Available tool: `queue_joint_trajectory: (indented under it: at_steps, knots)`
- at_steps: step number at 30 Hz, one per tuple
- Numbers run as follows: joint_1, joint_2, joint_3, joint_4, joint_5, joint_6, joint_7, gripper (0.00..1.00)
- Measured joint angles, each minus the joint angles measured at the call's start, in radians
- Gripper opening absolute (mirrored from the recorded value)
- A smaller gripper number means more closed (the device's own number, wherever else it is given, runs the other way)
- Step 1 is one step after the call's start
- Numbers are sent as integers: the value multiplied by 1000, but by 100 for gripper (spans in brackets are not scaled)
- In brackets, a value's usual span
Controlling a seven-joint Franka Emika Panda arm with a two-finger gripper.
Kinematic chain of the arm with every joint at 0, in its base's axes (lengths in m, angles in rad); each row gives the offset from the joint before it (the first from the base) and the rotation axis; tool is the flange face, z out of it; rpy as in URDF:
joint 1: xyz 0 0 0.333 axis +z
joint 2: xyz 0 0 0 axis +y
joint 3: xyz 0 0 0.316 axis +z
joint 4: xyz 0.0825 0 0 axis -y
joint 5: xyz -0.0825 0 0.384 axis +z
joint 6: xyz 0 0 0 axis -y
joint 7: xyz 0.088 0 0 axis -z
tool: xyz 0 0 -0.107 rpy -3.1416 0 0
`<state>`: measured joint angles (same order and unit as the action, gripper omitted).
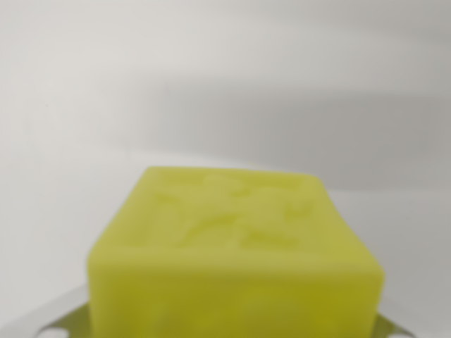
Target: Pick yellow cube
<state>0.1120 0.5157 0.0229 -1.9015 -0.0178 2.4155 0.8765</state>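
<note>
Filling the lower middle of the wrist view, the yellow cube (pixel 236 260) sits closest to the lens, soft with blur because it is so near. Its top face is tilted into sight and carries a raised relief pattern, too blurred to read. The front face drops out of the bottom edge of the picture. The block looks roughly as wide as it is deep, so no long axis stands out; one flat face is turned squarely toward the camera, and the top edges run back and slightly inward toward the far side.

At the bottom corners, on either side of the cube, pale grey metal parts (pixel 49 322) peek out, one at the wrist view's left and a smaller piece at the wrist view's right. They lie just beside the cube's lower edges and take on a yellowish tint from it. Whether they are part of the gripper cannot be told, and the fingers themselves are not clearly seen, so I cannot tell whether they are spread or closed on the cube.

Behind the cube stretches a plain white surface (pixel 225 84), with a broad soft shadow lying across it on the wrist view's right. Nothing stands between the camera and the cube.
</note>
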Motion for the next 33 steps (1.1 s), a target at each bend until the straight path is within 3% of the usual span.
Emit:
queue_joint_trajectory:
  at_steps: [33]
  knots:
    - [1, -134, 0, 28, 6, -163, -4, 0]
